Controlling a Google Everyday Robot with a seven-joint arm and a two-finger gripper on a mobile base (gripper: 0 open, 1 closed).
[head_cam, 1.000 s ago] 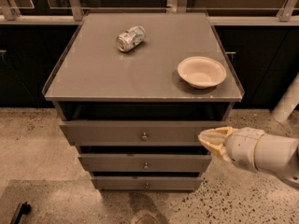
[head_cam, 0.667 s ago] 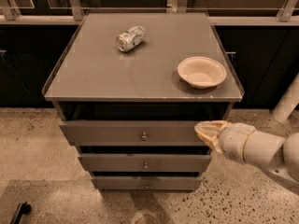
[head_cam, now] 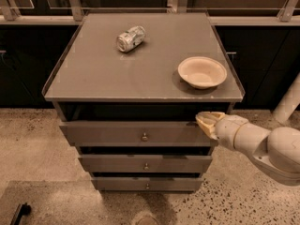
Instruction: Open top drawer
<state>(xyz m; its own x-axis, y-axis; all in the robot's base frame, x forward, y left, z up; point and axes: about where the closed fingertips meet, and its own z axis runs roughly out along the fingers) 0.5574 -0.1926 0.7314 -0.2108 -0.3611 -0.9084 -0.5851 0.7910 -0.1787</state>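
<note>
The top drawer (head_cam: 108, 133) is the widest of three grey-brown drawers, with a small round metal knob (head_cam: 144, 137) at its centre. Its front stands out a little from the cabinet, with a dark gap above it. My gripper (head_cam: 205, 122) is at the drawer's upper right corner, at the top edge of the front, reaching in from the right on a cream arm (head_cam: 262, 146). The two narrower drawers (head_cam: 145, 164) sit below.
The cabinet's grey top (head_cam: 140, 64) holds a crushed can (head_cam: 130, 38) at the back left and a cream bowl (head_cam: 202, 72) at the right. A speckled floor surrounds the cabinet. A dark counter with railing runs behind. A white post (head_cam: 288, 102) stands at the right.
My gripper has moved in toward the cabinet and slightly down, to the top drawer's upper right corner. The drawer front looks unchanged.
</note>
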